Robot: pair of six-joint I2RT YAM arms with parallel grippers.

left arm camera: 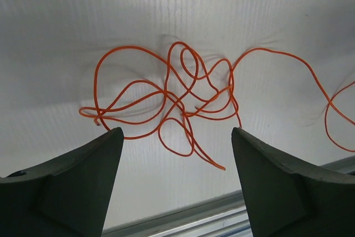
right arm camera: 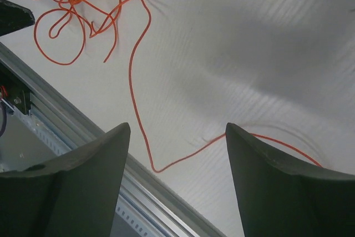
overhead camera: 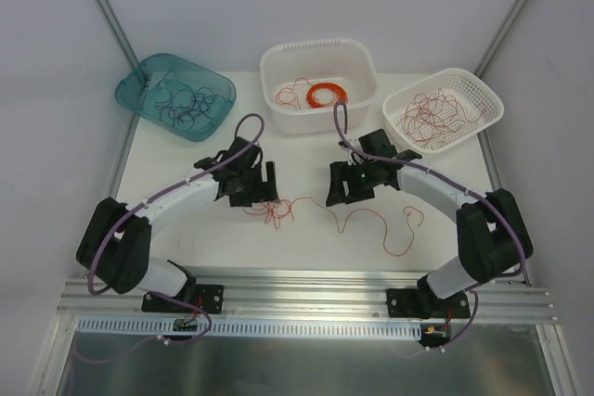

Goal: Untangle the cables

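Our left tool hangs wide open, empty, over the tangled cables; our right tool, likewise, straddles a loose strand.

- The desk was white, with fine pale ribbing in both wrist views.
- The loose cables at lower centre of the top view were plain orange-red.
- The tray at upper left was see-through teal, and the cables in it were black.
- The tub at upper centre was white with a slotted rim. Its ring coil was bright orange, and the strand beside that was red.
- The basket at upper right was white lattice, and the cables inside were dark red.
- The left tool and right tool were matt black.
- The arm links were white, and their hoses were purple.
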